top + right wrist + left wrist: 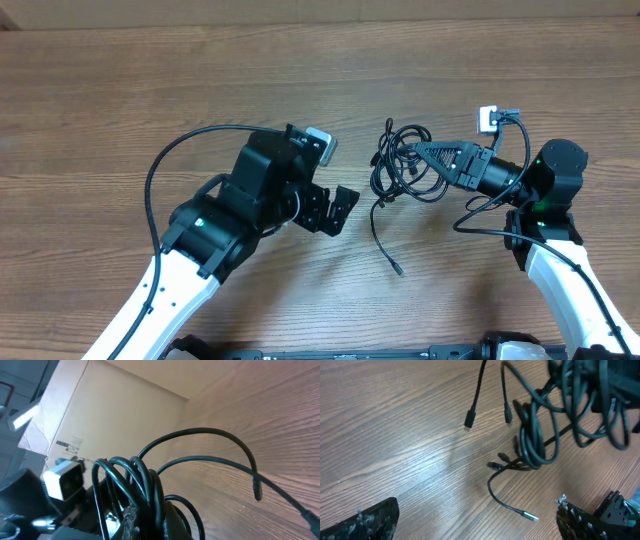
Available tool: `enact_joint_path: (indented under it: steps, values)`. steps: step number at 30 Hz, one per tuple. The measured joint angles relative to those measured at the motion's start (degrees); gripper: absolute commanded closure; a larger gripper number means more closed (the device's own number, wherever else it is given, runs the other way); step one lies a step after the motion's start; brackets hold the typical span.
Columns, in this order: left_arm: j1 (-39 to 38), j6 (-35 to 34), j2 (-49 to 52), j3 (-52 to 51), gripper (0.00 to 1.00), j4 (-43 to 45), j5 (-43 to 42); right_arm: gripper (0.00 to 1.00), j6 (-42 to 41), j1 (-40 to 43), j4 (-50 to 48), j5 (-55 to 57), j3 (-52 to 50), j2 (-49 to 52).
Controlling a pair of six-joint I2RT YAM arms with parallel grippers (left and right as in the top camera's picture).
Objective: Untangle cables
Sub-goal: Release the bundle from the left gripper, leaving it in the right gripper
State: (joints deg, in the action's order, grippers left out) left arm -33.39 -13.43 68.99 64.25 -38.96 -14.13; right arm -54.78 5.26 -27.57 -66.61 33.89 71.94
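**Operator:** Where are the cables relative to each set of fingers?

**Spotter:** Your right fingers are clenched on the cables, biting the upper right side of the bundle. In your right wrist view the black loops wrap over the tips. Your left fingers are spread wide with nothing between them, just left of the bundle and not touching it. One loose cord runs down from the bundle. It ends in a silver plug hanging between your two arms.

**Operator:** Any writing you can read?

**Spotter:** There's only a label on the cardboard box in your right wrist view, and its print is too small to read.
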Motion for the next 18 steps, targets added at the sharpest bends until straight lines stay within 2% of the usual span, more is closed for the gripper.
enact_joint_path:
  steps: [16,18]
  values:
    - [-0.02,-7.67,2.51,0.00,0.00,5.84,-0.20,0.96,0.81,0.00,-1.33,-1.84,0.00,0.02]
    - [-0.09,-8.37,3.26,0.00,0.03,5.99,-0.20,0.96,0.83,0.00,-1.36,-2.10,0.00,0.02]
